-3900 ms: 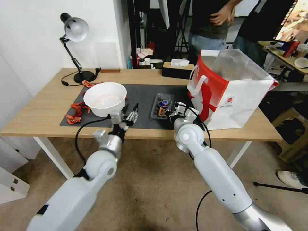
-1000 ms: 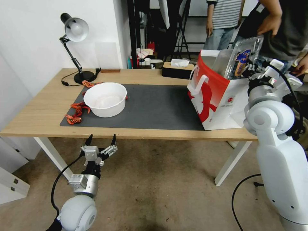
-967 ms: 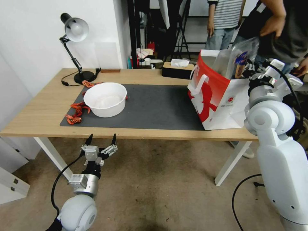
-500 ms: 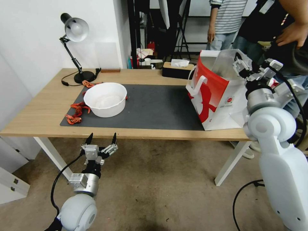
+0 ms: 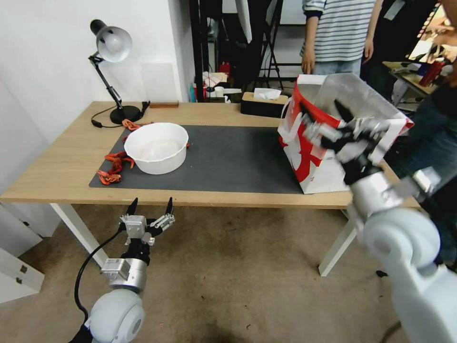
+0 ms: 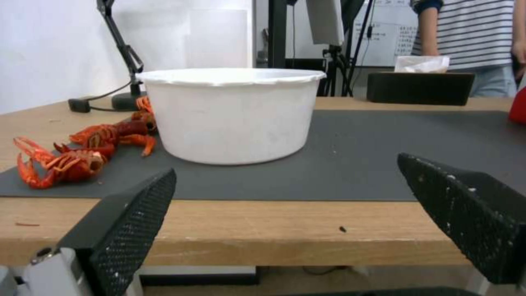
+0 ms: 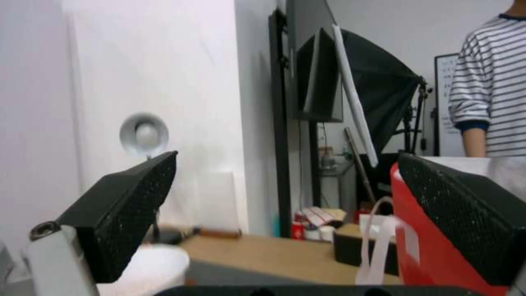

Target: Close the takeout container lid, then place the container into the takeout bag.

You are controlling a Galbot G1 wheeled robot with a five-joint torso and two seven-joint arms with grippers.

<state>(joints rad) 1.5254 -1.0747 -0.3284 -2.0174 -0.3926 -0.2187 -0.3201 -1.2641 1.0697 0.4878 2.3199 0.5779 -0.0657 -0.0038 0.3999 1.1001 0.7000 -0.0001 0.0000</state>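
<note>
Takeout bag point(image 5: 316, 157): stood upright at the right end of the dark mat point(image 5: 228, 162), mouth open; its contents could not be seen.
Right gripper point(image 5: 328, 114): raised in front of the bag's near upper edge, fingers spread wide, empty.
Left gripper point(image 5: 150, 207): held in front of the table's point(image 5: 57, 176) front edge, over open floor, fingers apart, empty.
White bowl point(image 5: 156, 146): on the mat's left part, with red crayfish point(image 5: 113, 169) beside it; the mat between bowl and bag lay bare.

Studio-like lab: wooden table point(image 5: 62, 166), desk lamp point(image 5: 112, 45) on it, black light stands point(image 5: 200, 47) and whiteboard point(image 6: 384, 37) behind table.
</note>
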